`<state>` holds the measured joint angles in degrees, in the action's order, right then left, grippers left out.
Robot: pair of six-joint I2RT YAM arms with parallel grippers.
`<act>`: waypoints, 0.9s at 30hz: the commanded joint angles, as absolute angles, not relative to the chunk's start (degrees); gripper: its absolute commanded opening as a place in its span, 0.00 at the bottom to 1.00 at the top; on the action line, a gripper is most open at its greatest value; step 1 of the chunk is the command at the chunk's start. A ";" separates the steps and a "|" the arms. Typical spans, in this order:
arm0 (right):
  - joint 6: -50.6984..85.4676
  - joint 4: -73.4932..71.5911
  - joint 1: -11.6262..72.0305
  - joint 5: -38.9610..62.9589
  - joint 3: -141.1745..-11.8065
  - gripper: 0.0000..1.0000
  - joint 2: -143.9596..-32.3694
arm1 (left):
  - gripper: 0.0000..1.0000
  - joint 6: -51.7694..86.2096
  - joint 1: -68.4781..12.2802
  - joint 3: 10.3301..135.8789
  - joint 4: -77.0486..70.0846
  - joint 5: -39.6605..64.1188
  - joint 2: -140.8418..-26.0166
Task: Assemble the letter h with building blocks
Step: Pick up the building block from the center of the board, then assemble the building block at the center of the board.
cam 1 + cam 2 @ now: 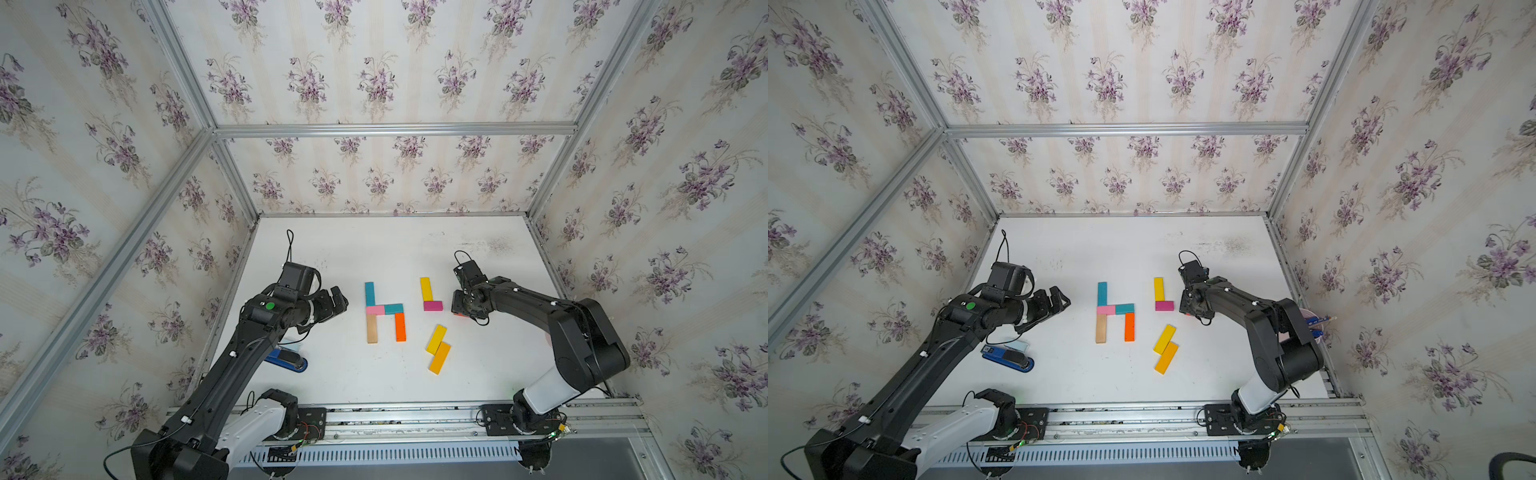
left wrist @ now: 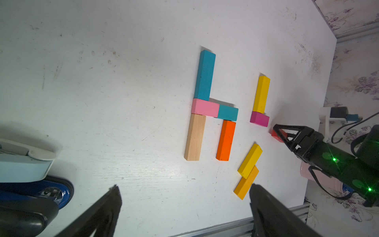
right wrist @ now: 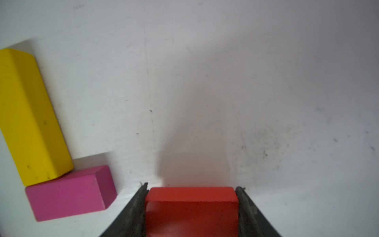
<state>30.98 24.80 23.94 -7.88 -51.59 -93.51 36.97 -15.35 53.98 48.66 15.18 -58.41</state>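
Observation:
Five building blocks lie joined mid-table in both top views: a long teal bar (image 1: 369, 293), pink (image 1: 375, 310), short teal (image 1: 393, 308), tan (image 1: 372, 328) and orange (image 1: 400, 327). To their right a yellow bar (image 1: 426, 289) meets a magenta block (image 1: 433, 306). Nearer the front, a yellow bar (image 1: 436, 339) and an amber bar (image 1: 439, 358) lie slanted. My right gripper (image 3: 190, 187) is low over the table beside the magenta block (image 3: 69, 192), shut on a red block (image 3: 191, 205). My left gripper (image 2: 184, 186) hovers open and empty, left of the joined blocks.
A blue stapler (image 1: 286, 359) and a pale blue object (image 2: 22, 164) lie under my left arm. A pink cup (image 2: 320, 178) stands at the table's right edge behind my right arm. An aluminium rail (image 1: 415, 409) runs along the front.

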 commanded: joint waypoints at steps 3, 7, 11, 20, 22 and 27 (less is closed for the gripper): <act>28.41 23.36 23.74 -6.44 -53.06 0.43 -95.48 | 1.00 36.14 -15.29 53.66 48.72 14.39 -58.07; 27.43 23.02 23.82 -6.78 -53.89 0.46 -97.14 | 1.00 36.38 -15.29 53.44 48.11 14.76 -58.70; 27.17 22.92 23.75 -7.09 -54.31 0.66 -97.74 | 1.00 36.56 -15.29 53.35 47.74 14.94 -58.97; 32.52 23.49 21.95 -6.98 -54.24 0.80 -93.66 | 1.00 36.46 -15.29 53.26 47.63 15.03 -59.19; 33.65 22.87 21.18 -6.26 -53.03 0.81 -92.15 | 1.00 36.39 -15.29 53.26 47.64 15.11 -59.07; 34.25 22.56 20.30 -4.31 -51.17 0.77 -90.34 | 1.00 36.21 -15.27 53.26 47.80 15.29 -58.98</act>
